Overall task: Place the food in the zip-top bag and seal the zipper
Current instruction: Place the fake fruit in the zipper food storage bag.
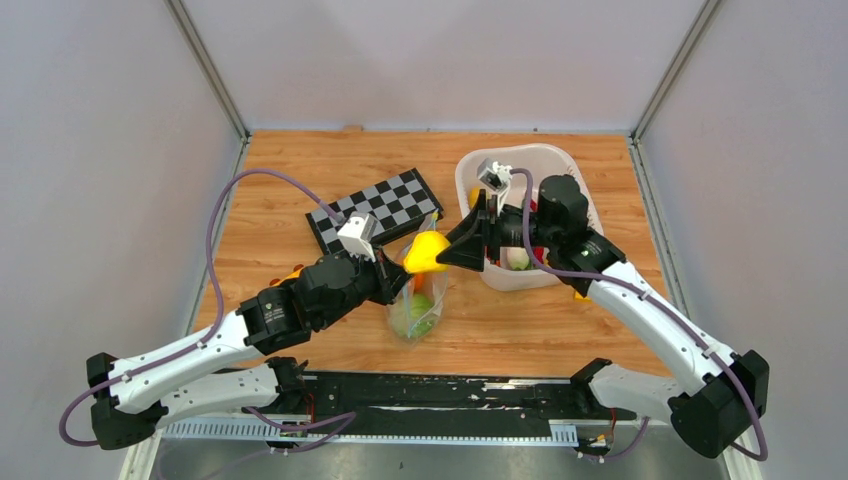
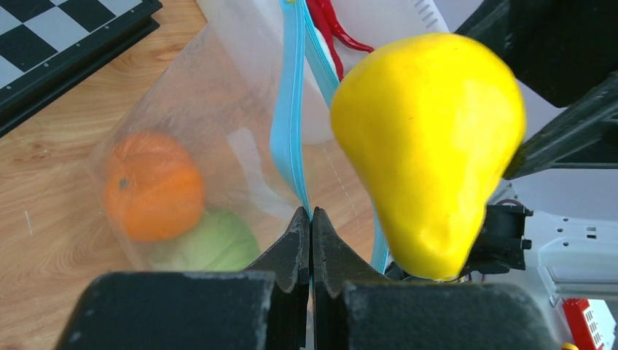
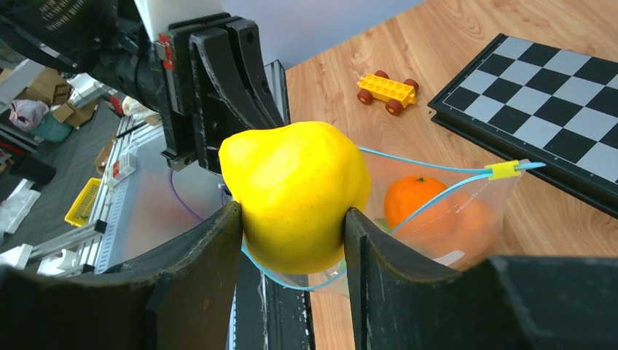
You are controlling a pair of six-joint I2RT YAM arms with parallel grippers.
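Over the wooden tabletop (image 1: 300,170), the yellow plastic pear (image 1: 427,252), clamped in the right gripper (image 3: 291,215), hangs at the mouth of the clear zip-top bag (image 1: 415,312), whose teal zipper strip (image 2: 286,109) the left gripper (image 2: 311,222) pinches. Likely mid-loading: next, lower it inside and release.

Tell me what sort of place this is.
Most likely a robotics lab test cell: a wooden table walled by plain panels, a left arm and right arm bolted at its near edge, and toy props such as a chessboard and a yellow pear.
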